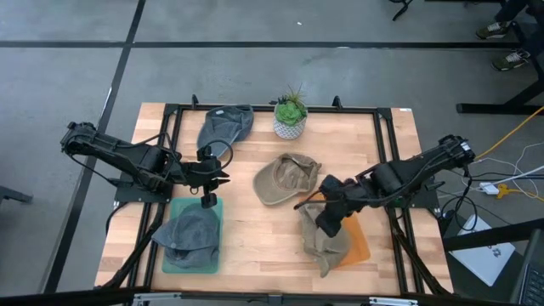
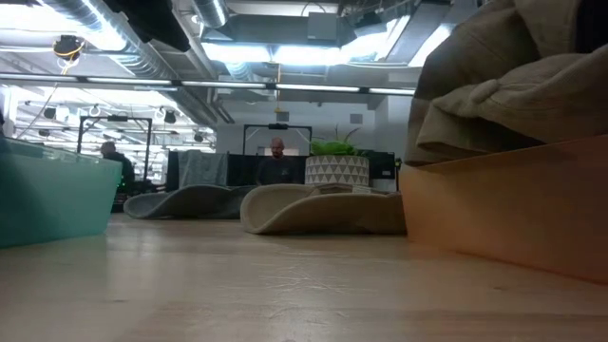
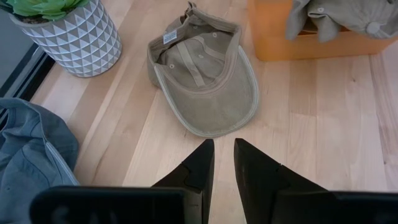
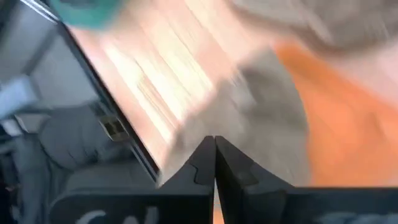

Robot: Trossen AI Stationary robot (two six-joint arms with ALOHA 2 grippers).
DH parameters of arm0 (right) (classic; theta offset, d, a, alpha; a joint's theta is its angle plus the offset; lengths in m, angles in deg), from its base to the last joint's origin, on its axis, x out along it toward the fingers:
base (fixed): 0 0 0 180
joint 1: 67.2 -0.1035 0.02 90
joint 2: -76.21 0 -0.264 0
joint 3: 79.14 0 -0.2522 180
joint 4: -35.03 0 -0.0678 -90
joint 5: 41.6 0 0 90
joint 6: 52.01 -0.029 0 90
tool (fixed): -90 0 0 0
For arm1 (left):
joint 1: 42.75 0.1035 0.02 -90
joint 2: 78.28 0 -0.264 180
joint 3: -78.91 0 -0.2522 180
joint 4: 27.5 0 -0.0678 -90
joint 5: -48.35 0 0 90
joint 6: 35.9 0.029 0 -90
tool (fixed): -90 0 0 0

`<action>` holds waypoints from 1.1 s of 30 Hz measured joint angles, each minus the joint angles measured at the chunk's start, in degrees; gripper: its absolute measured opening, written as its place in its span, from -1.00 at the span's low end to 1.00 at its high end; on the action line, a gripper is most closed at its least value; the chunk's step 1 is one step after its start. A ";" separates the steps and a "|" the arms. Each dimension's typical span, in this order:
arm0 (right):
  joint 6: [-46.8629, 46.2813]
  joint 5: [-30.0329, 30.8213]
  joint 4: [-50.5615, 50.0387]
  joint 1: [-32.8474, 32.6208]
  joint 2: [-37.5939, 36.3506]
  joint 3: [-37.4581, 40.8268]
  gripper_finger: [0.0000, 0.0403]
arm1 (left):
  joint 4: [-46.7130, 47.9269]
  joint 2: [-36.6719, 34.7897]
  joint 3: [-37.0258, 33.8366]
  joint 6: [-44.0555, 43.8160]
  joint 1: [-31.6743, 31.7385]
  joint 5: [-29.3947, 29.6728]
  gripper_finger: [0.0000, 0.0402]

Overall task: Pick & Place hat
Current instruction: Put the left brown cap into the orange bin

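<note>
Fingers of the left gripper [image 3: 224,163] stand slightly parted, empty, aimed at the upturned tan hat [image 3: 202,78] on the tabletop [image 3: 323,124]; brim nearest them; right gripper [image 1: 327,223] shut over the orange bin [image 1: 359,242].

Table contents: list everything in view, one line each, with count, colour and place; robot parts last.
Grey fabric caps: two; one lies in the teal tray, one lies at the table's far edge, left of the plant.
Khaki fabric caps: two; one lies upside down mid-table, one lies in the orange tray.
Teal plastic tray: one, near left.
Orange plastic tray: one, near right.
Potted green plant in a white patterned pot: one, far centre.
Wooden table: one, light wood.
Left gripper: dark, above the teal tray's far edge, fingers slightly apart, holding nothing.
Right gripper: dark, shut, over the khaki cap in the orange tray.
</note>
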 joint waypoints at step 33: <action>6.77 -8.20 0.60 -9.35 22.08 0.02 -0.97 | 0.01 0.00 0.00 -0.02 0.00 0.16 -0.71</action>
